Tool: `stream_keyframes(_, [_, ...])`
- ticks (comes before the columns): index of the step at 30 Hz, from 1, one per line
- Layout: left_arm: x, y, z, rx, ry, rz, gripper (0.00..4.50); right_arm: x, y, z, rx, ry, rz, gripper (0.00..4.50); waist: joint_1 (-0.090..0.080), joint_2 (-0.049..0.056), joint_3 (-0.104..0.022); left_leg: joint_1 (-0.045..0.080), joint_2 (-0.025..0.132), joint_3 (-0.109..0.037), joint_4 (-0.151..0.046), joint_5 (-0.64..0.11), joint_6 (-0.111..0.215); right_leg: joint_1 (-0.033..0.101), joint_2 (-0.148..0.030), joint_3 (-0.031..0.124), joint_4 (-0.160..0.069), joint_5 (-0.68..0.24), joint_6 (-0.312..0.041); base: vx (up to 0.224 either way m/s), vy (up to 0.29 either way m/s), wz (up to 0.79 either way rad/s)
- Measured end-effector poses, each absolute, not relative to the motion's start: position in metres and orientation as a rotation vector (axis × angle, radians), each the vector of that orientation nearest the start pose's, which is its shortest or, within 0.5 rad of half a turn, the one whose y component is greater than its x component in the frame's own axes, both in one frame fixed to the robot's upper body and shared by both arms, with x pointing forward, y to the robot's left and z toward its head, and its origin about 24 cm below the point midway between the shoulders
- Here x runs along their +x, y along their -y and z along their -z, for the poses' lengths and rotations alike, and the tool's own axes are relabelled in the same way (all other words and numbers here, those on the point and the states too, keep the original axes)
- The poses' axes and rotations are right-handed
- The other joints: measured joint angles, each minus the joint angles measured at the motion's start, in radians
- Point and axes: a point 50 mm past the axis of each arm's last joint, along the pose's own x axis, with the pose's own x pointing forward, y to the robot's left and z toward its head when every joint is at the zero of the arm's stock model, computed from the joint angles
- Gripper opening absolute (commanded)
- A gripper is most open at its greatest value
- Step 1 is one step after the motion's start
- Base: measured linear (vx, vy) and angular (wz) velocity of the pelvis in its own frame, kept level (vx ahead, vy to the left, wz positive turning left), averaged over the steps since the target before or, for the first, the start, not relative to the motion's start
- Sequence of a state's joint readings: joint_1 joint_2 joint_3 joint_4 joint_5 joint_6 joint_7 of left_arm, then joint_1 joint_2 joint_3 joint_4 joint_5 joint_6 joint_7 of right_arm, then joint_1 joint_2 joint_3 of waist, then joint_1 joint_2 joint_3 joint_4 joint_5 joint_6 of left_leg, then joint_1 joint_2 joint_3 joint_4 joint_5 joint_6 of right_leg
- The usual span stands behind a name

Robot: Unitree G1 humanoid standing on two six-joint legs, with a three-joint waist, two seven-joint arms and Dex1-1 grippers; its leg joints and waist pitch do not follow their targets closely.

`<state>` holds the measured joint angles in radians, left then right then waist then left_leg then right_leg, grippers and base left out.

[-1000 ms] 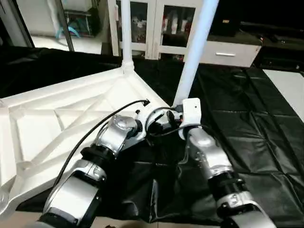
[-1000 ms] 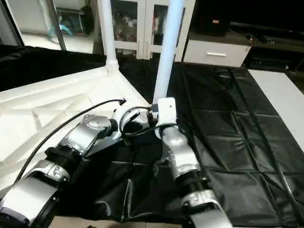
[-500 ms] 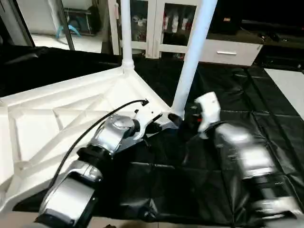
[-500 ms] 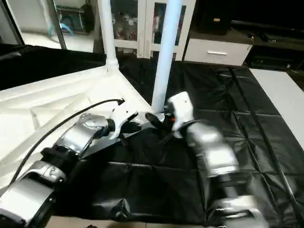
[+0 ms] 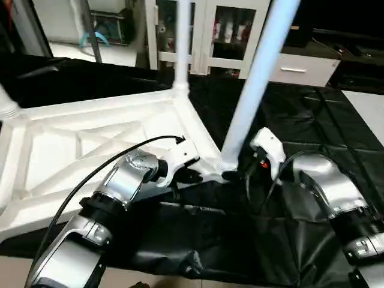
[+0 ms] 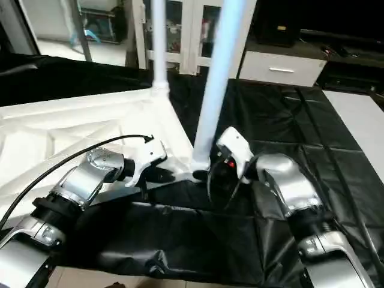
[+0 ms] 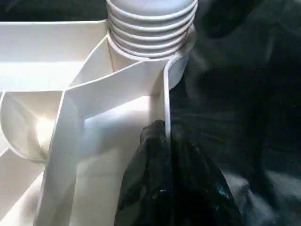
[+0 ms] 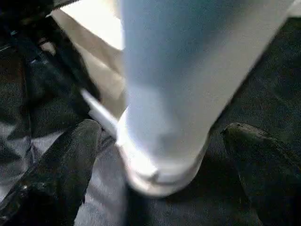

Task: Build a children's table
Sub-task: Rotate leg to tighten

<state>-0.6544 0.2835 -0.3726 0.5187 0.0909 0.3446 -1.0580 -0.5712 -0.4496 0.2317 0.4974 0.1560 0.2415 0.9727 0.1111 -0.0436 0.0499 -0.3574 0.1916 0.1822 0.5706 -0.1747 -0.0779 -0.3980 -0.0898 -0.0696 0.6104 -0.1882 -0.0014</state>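
The children's table top [image 5: 90, 144] lies upside down on the black cover, ribbed underside up. A white leg [image 5: 252, 96] stands in its near corner socket, and a second leg [image 5: 182, 36] rises from the far corner. The base of a third leg [image 5: 7, 107] shows at the left edge. My left gripper [image 7: 162, 136] is shut on the top's thin rim [image 7: 166, 99], just short of the ribbed socket [image 7: 150, 33]. My right gripper [image 8: 160, 136] is open, with one finger [image 8: 70, 155] on each side of the near leg's base [image 8: 160, 155].
The black-covered work table [image 5: 312, 120] stretches to the right and behind. Its cover bunches in folds at the front edge [image 5: 180, 264]. White cabinets [image 5: 210, 30] and a drawer unit [image 5: 300, 69] stand beyond. A cable [image 5: 90, 180] loops over my left forearm.
My right gripper left the spot beside the left one, swung right and now straddles the leg's base, open. The camera shifted, bringing the left leg into view. The left gripper kept its hold.
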Motion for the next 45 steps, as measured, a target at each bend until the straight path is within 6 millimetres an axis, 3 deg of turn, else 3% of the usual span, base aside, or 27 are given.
stream_keyframes(9, [0.321,-0.098,-0.058,0.461,-0.555,1.238,0.00,0.330,0.158,-0.059,-0.253,-0.423,-1.081,4.49,-0.001,-0.001,0.000,0.000,0.000,0.000,0.000,0.000,0.000,-0.001,0.000,0.000,0.000,0.000,0.000,0.000,0.000,0.00])
stream_keyframes(10, [0.321,-0.098,-0.058,0.462,-0.556,1.238,0.00,0.331,0.158,-0.059,-0.255,-0.427,-1.079,4.22,-0.002,-0.001,0.000,0.000,0.000,0.000,0.000,0.000,0.000,-0.001,0.000,0.000,0.000,0.000,0.000,0.000,0.000,0.00])
stream_keyframes(15, [0.320,-0.099,-0.058,0.464,-0.559,1.234,0.00,0.333,0.157,-0.059,-0.265,-0.415,-1.081,3.95,-0.004,-0.001,0.000,0.000,0.000,0.000,0.000,0.000,0.000,-0.001,0.000,0.000,0.001,0.000,0.000,0.000,0.000,0.00])
stream_keyframes(26, [0.320,-0.100,-0.059,0.463,-0.567,1.229,0.00,0.333,0.153,-0.054,-0.233,-0.406,-1.101,2.87,-0.012,-0.001,0.000,0.000,0.000,0.000,0.001,0.000,0.000,-0.001,0.000,0.000,0.001,0.000,0.000,0.000,0.000,0.00])
stream_keyframes(31, [0.320,-0.100,-0.059,0.460,-0.570,1.227,0.00,0.333,0.151,-0.053,-0.219,-0.399,-1.092,2.71,-0.013,-0.002,-0.001,0.000,0.000,0.000,0.001,0.000,0.000,-0.001,0.000,0.000,0.001,0.000,0.000,0.000,0.000,0.00])
stream_keyframes(34, [0.322,-0.102,-0.059,0.450,-0.567,1.198,0.00,0.335,0.144,-0.049,-0.187,-0.377,-1.033,2.70,-0.022,-0.003,-0.001,0.001,0.000,0.000,0.002,0.000,0.000,0.000,0.000,0.000,0.002,0.002,-0.002,0.000,0.000,0.00])
stream_keyframes(45, [0.344,-0.089,-0.058,0.412,-0.536,0.990,0.00,0.345,0.106,-0.036,0.031,-0.305,-0.501,2.70,-0.038,-0.005,0.000,0.001,0.001,0.000,0.004,0.000,0.000,-0.003,0.001,0.001,0.000,0.007,-0.003,0.000,0.000,0.00])
